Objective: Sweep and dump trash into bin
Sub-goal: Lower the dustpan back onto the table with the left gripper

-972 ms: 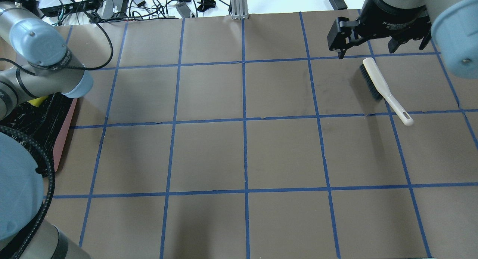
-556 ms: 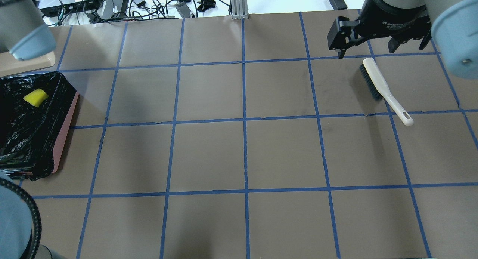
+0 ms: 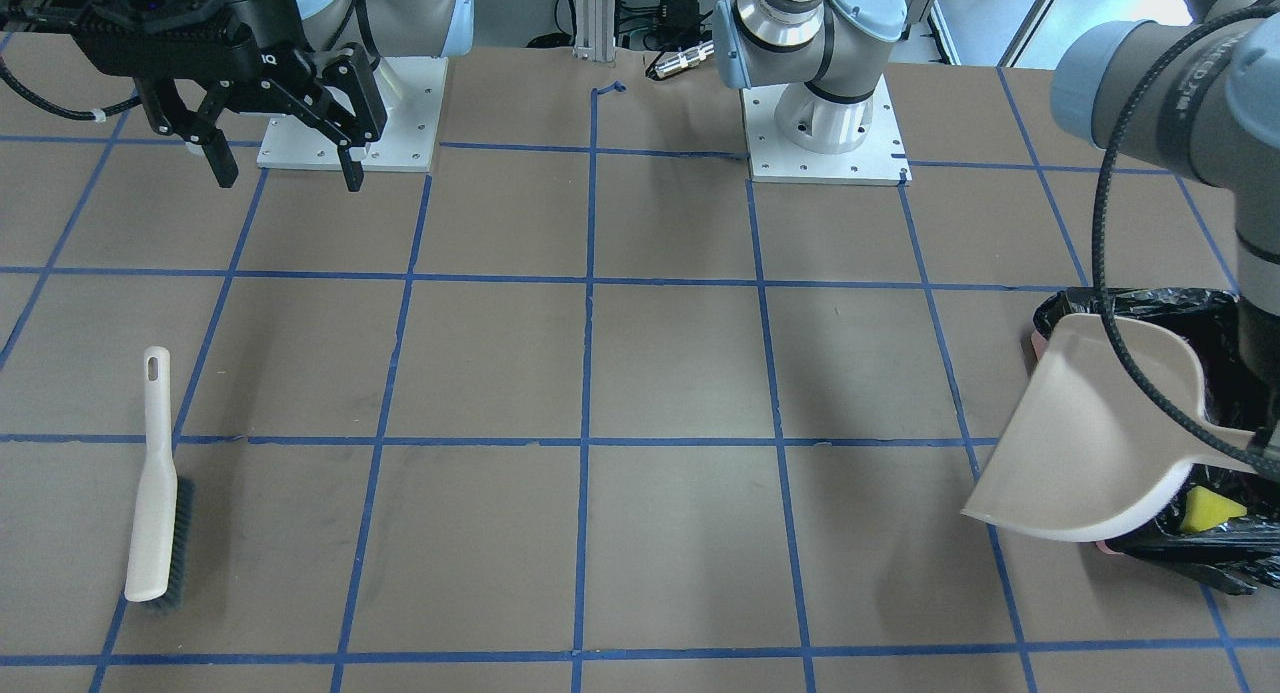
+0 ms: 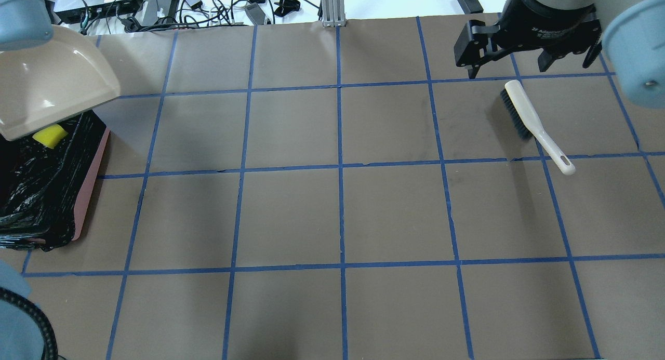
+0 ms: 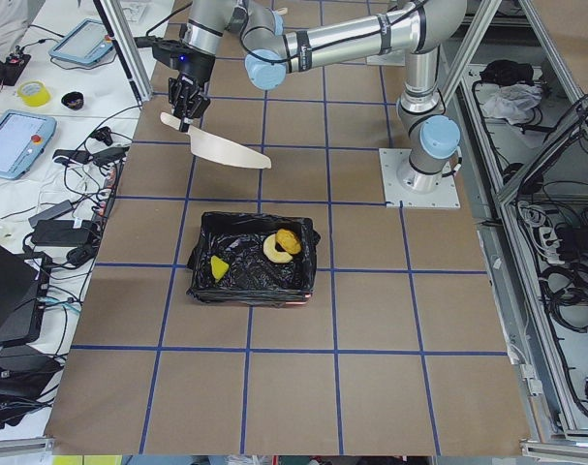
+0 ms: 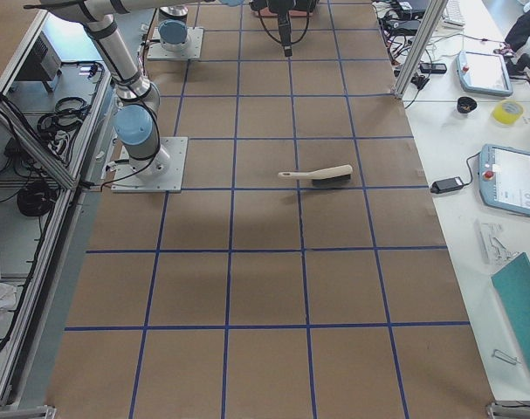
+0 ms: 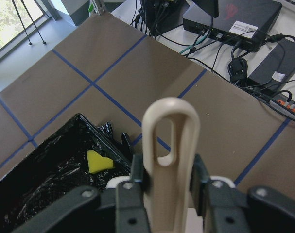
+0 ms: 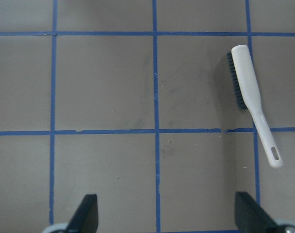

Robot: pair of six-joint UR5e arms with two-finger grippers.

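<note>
Your left pincer (image 7: 167,180) is clenched on the loop handle of the beige dustpan (image 3: 1090,443). The pan is held above the far end of the bin (image 4: 91,183), its mouth facing the middle of the desk (image 4: 291,214). The yellow sponge wedge (image 4: 49,135), croissant piece (image 5: 273,251) and potato lump (image 5: 291,238) already lie in the bin. Your right pincer (image 3: 288,178) hangs released near the brush (image 3: 155,493).

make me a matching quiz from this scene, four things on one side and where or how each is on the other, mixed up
1. dustpan
2. brush
3. sponge wedge
4. right gripper

A. lying in the bin
B. open and empty
C. clamped in the left gripper
D. lying on the table

Pairs: 1-C, 2-D, 3-A, 4-B
</note>
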